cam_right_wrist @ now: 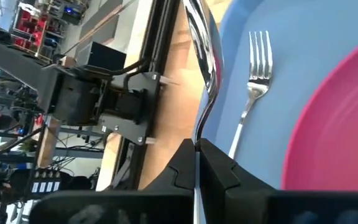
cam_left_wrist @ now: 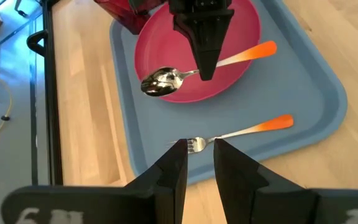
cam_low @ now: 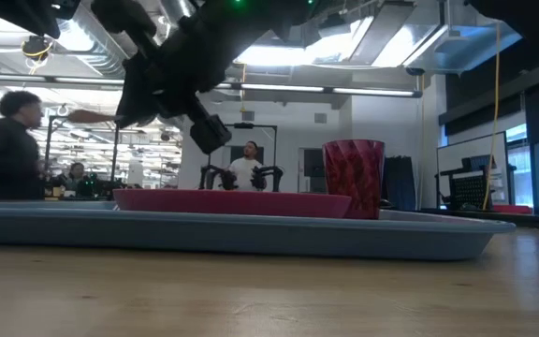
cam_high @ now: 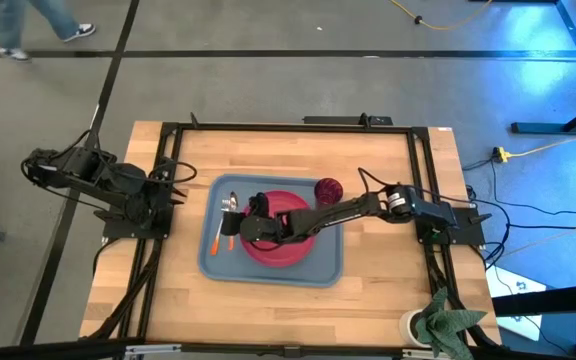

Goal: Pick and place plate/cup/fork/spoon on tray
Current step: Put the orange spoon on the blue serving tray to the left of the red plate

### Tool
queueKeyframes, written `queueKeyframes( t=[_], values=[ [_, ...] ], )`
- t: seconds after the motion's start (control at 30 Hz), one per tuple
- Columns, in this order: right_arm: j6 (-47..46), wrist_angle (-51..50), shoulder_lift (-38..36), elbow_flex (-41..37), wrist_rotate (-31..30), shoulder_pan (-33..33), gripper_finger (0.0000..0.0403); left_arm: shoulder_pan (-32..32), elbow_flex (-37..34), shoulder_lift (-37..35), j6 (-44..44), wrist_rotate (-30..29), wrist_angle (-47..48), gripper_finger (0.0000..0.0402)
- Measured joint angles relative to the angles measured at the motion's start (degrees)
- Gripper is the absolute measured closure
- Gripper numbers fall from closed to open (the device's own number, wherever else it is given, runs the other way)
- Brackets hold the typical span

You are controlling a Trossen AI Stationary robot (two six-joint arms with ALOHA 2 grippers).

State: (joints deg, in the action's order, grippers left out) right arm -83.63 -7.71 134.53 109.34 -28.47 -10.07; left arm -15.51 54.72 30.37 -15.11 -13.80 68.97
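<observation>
The right claw is pressed tight on the spoon, pinching its thin metal neck, with the shiny round end sticking out past the claw. It holds the spoon over the left edge of the plate. The pink-red plate lies flat on the blue-grey tray. The fork lies on the tray just left of the plate, apart from it, with its orange handle toward the near side. The dark red cup stands by the far right corner of the tray; I cannot tell if it is on the tray or just beside it. The tray sits in the middle of the wooden surface. The left claw waits at the left side of the surface, its fingers spread a little and holding nothing.
</observation>
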Motion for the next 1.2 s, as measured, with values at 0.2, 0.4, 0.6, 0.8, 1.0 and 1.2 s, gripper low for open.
queueKeyframes(
  t=[0.2,0.4,0.6,0.8,1.0,1.2],
  values=[
    [-2.09,0.11,1.17,0.02,0.24,0.00,0.0399,0.00,0.01,-0.02,-0.02,0.00,0.02,0.0331],
    [-3.56,0.25,2.06,0.04,0.44,0.00,0.0399,0.00,0.00,0.00,-0.03,0.00,0.02,0.0331],
    [-4.81,-1.74,2.54,0.04,1.14,0.00,0.0399,0.00,0.00,-0.02,-0.44,-0.02,0.03,0.0331],
    [-4.88,-3.43,2.63,0.02,1.17,0.01,0.0399,0.00,0.00,0.00,-0.46,-0.02,0.04,0.0331],
    [-6.70,-6.21,2.63,0.02,1.62,0.01,0.0399,0.00,0.00,-0.01,-0.46,-0.02,0.03,0.0331],
    [-6.63,-5.04,2.63,0.02,3.34,0.09,0.0399,0.00,0.00,0.00,-0.48,-0.02,0.04,0.0331]
  ],
)
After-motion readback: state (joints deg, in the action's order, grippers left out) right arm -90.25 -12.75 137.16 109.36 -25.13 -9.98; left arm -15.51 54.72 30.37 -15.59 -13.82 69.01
